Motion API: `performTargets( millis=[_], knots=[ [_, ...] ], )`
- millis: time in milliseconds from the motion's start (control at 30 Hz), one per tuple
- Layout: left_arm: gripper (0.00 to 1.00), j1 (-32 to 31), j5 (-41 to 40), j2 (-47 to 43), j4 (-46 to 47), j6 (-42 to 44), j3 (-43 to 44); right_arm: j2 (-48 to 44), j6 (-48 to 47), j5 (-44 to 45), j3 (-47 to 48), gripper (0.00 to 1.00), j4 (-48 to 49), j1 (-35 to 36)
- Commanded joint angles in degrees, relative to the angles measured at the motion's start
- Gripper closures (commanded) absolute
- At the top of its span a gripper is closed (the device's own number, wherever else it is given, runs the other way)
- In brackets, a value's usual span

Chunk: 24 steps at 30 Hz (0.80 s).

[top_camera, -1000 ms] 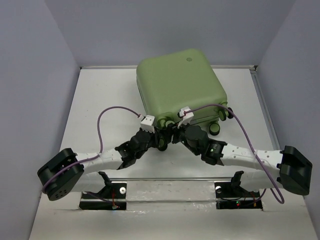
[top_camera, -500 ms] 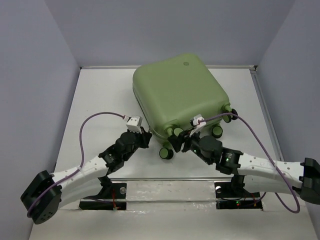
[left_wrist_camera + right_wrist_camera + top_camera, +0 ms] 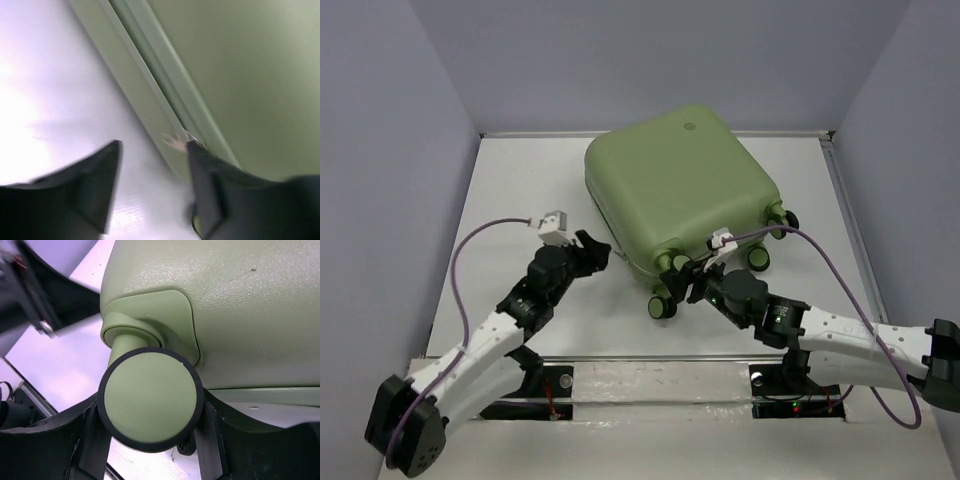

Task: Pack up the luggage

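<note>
Drawing our left gripper (image 3: 594, 250) off the luggage (image 3: 675, 190) —
its fingers (image 3: 95, 185) are spreading; the right gripper (image 3: 678, 282) is clamping the caster wheel (image 3: 150, 400).

The luggage (image 3: 680, 195) shell is seen as hard light-green plastic, matt, with a fine pebbled grain shown in the right wrist view. The caster wheel (image 3: 150, 400) face is rendered in smooth matt green plastic, ringed by a black rubbery tread. The table (image 3: 520, 190) is shown white, smooth, faintly glossy. The left gripper (image 3: 154, 145) is seen in matt black plastic.
</note>
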Motion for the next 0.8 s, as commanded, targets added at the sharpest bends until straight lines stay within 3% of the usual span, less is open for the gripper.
performTargets(
  millis=[0, 133, 167, 200, 233, 267, 333, 433, 767],
  knots=[
    [0.01, 3.8, -12.7, -16.5, -1.2, -4.1, 7.6, 5.6, -1.3, -3.8, 3.5, 0.93, 4.6, -0.4],
    [0.01, 3.7, -10.3, -24.9, -10.0, -2.5, 16.9, 15.9, -3.3, -6.3, 11.6, 0.93, 8.1, 3.1],
    [0.01, 3.7, -10.0, -25.5, -12.2, -1.4, 21.2, 17.8, -4.0, -5.2, 13.7, 0.91, 7.8, 5.1],
    [0.01, 3.7, -10.0, -25.5, -16.0, -0.8, 23.4, 21.2, -5.2, -3.8, 18.1, 0.82, 6.0, 5.8],
    [0.01, 3.7, -9.8, -25.5, -18.4, -0.2, 25.0, 22.7, -5.8, -4.0, 20.3, 0.64, 4.8, 6.3],
    [0.01, 3.7, -9.9, -25.5, -20.1, 0.5, 26.7, 23.9, -6.6, -4.3, 22.7, 0.31, 2.9, 6.3],
    [0.01, 3.8, -10.3, -26.4, -24.1, 2.1, 30.2, 25.9, -8.7, -1.7, 28.7, 0.0, -3.0, 8.9],
    [0.01, 3.8, -11.4, -27.7, -27.8, 3.2, 32.3, 23.2, -9.9, 2.7, 29.6, 0.0, -5.7, 10.1],
    [0.01, 3.7, -11.6, -33.4, -32.2, 6.7, 32.3, -8.0, -7.4, 6.5, 20.8, 0.0, -19.9, 10.1]
  ],
)
